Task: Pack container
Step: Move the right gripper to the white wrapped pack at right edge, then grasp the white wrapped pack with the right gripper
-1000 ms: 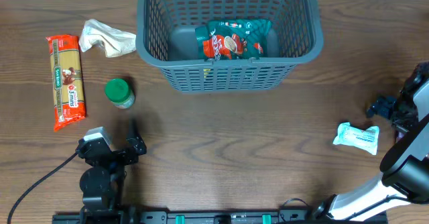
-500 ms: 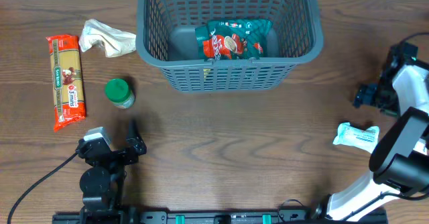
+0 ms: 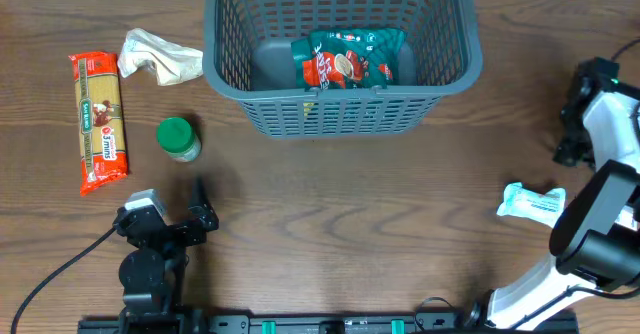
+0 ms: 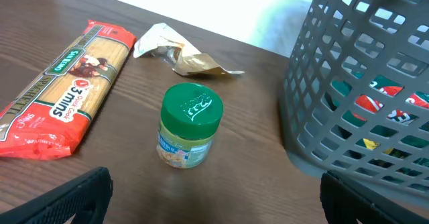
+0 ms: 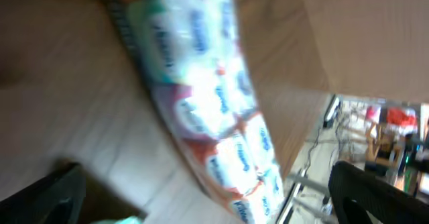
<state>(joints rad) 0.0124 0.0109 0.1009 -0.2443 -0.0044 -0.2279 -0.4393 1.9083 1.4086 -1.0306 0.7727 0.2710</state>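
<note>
Gaping wide, left hand [image 4: 224, 196], right hand [image 5: 208, 196], both empty

- The container [image 3: 340, 116] is grey-blue, its walls a slotted lattice.
- Inside it I see a teal snack bag [image 3: 347, 59] with red and white print.
- The pasta packet [image 3: 100, 122] is orange-red with white lettering, a green band, and a clear window showing pale yellow strands.
- The jar [image 4: 190, 127] has a bright green lid and a pale label with blue print.
- The crumpled wrapper [image 3: 158, 59] is cream and beige.
- The small packet [image 3: 533, 204] is white and pale teal.
- The surface [image 3: 350, 214] is dark brown with a wood grain.
- My left hand [image 4: 214, 180] has black fingers [image 4: 70, 200].
- In my right wrist view, a blurred wrapper [image 5: 201, 110] shows white, blue and orange patches.
</note>
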